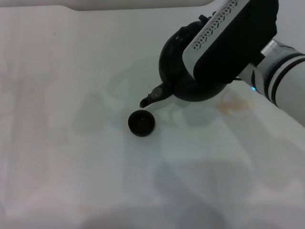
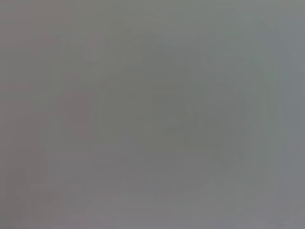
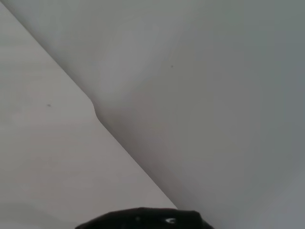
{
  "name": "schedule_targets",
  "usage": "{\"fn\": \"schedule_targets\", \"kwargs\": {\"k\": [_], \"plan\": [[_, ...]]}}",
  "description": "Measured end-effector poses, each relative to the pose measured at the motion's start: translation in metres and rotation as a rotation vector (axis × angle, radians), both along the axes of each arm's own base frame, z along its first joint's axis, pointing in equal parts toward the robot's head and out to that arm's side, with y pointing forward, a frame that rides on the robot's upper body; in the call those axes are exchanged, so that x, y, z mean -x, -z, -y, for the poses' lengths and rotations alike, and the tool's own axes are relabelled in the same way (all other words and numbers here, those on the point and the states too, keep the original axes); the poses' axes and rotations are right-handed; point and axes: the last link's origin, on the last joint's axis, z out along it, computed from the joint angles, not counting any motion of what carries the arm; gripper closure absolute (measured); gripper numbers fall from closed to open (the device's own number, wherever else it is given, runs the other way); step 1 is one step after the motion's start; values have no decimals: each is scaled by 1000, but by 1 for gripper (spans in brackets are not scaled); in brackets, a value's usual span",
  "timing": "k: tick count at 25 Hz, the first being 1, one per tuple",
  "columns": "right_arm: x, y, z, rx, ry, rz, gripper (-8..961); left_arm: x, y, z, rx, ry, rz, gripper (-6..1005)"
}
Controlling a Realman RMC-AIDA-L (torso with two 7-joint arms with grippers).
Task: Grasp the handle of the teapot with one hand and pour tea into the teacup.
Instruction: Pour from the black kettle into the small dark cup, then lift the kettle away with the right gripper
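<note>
The right end effector [image 1: 200, 36] holds the teapot [image 1: 183, 71] up, tipped, its spout [image 1: 151, 98] just above the teacup [image 1: 141, 122]. The gripper is closed on the teapot. The teacup looks dark inside.

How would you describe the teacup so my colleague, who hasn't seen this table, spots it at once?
Start from the right arm's hand over the pale table, where it covers the big black teapot. Follow the teapot's spout downward; the teacup sits just below its tip. It is a tiny round dark cup without a handle, far smaller than the teapot.
</note>
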Motion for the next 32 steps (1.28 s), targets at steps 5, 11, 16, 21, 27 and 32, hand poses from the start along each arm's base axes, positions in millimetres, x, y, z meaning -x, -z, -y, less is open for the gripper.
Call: {"fn": "schedule_targets", "kwargs": {"k": [5,11,16,21,27,32], "plan": [[1,2,2,-1,-14,19,830,0,0,0,0,-1,0,122],[4,3,6,-4,-35,35,832,1,0,-1,3,-5,1,122],[6,5,9,-11,-53,54,831,1,0,-1,3,-5,1,122],[9,5,11,-14,-61,53,834,1,0,-1,2,-4,1,123],[10,4,12,-20,-67,65,835,1,0,-1,1,-3,1,123],[10,4,12,-27,-71,75,836,1,0,0,1,-4,1,123]]}}
